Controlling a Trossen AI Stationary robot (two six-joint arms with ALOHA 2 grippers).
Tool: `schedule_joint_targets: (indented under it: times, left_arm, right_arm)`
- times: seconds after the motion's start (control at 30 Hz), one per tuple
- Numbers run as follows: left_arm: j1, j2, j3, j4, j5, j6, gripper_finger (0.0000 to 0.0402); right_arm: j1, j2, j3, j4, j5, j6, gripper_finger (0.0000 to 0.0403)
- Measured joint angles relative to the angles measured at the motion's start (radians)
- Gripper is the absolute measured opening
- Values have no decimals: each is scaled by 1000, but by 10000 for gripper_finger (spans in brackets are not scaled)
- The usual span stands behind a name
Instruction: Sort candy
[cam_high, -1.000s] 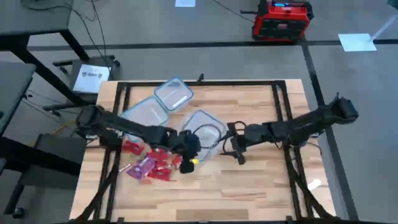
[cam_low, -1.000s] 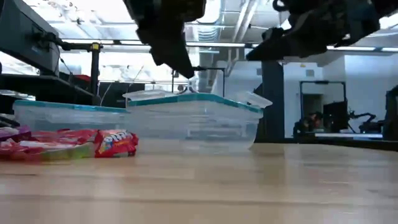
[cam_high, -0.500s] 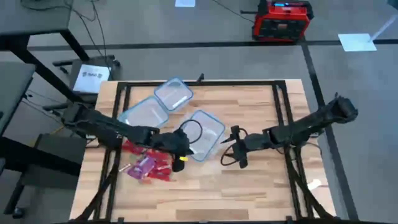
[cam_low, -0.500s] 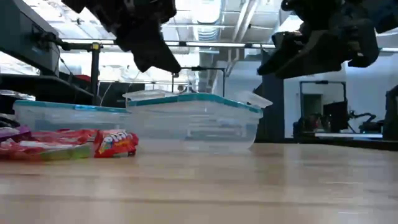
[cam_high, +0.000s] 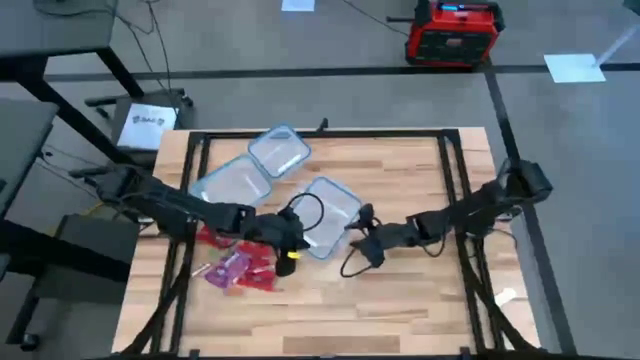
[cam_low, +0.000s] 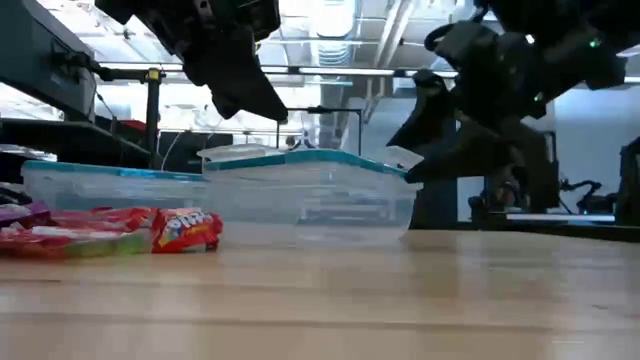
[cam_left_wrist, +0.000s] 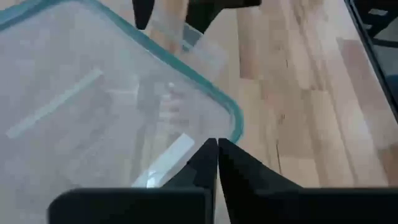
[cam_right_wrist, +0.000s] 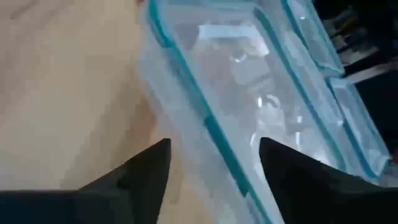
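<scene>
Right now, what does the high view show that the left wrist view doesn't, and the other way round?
Only the high view shows the candy heaped near the table's left edge, two more clear tubs, and the right gripper beside the nearest tub.

Only the left wrist view shows the left gripper with its jaws pressed shut, empty, over that tub's corner.

Both show the nearest clear tub with its bluish rim, holding no candy, and the wooden tabletop.

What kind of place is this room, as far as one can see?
Probably a robotics lab or workshop. A wooden table sits inside a black frame on a bare concrete floor, a red equipment case stands behind it, and the low view shows exposed ceiling ducts.
</scene>
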Motion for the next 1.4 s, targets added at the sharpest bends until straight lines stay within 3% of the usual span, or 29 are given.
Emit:
schedule_joint_targets:
  times: [0.17,0.23,0.4,0.6,0.8,1.07,1.4]
  left_arm:
    - [3,0,0,1,0,0,0]
    - [5,0,0,4,-5,6,0]
    - [6,0,0,0,-5,14,0]
    - [6,-10,1,2,-7,48,0]
    - [13,-71,1,3,-46,79,0]
    - [65,-292,1,-7,-57,159,0]
    - [164,-541,0,-19,-188,254,0]
  right_arm:
    - [-7,-25,40,-47,10,-5,44]
    - [-15,-34,57,-72,9,-17,16]
    - [-27,-39,91,-74,6,-18,12]
    - [-36,-39,191,-214,6,-42,4]
    - [-49,-45,305,-346,78,-78,2]
    - [-69,-125,435,-542,113,34,1]
    - [-146,-363,480,-782,202,286,1]
